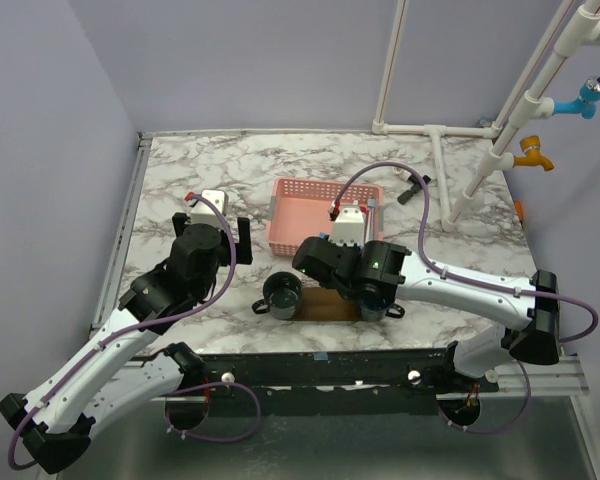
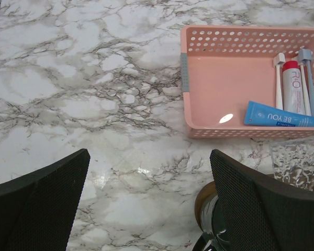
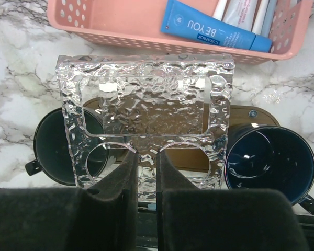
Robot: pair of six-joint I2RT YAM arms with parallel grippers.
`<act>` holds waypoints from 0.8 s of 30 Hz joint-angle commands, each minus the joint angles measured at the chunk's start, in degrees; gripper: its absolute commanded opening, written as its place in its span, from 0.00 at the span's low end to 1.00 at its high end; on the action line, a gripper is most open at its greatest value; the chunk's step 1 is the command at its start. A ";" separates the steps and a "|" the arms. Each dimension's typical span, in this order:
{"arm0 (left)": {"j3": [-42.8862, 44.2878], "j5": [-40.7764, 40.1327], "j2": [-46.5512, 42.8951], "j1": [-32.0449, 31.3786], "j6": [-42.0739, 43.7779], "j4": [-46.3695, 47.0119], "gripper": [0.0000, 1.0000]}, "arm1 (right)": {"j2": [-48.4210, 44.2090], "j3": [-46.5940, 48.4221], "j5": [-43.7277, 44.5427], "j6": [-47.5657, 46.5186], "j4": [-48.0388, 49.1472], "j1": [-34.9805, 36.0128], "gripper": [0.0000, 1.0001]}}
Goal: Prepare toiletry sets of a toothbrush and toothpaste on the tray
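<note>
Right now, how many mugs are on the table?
2. One dark mug sits left of the clear holder in the right pincer, the other right of it, beside the tray's ends. None looks hidden.

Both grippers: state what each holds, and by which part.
The right gripper pinches the clear textured holder at its near edge, between the two round cut-outs. The left gripper holds nothing.
</note>
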 commanded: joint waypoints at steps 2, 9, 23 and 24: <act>1.07 -1.56 -0.46 0.32 -0.64 -0.55 0.96 | -1.60 -0.42 4.57 5.24 -3.22 1.68 0.00; 1.07 -1.80 -0.47 0.32 -0.64 -0.64 0.96 | -1.21 -1.30 4.29 7.53 -4.95 2.82 0.00; 1.16 -1.37 -0.38 0.29 -0.73 -0.64 0.96 | 1.10 -4.61 2.88 12.08 -5.72 4.44 0.00; 1.16 -1.19 -0.38 0.32 -0.73 -0.64 0.96 | 1.27 -5.01 2.74 12.27 -5.38 4.40 0.00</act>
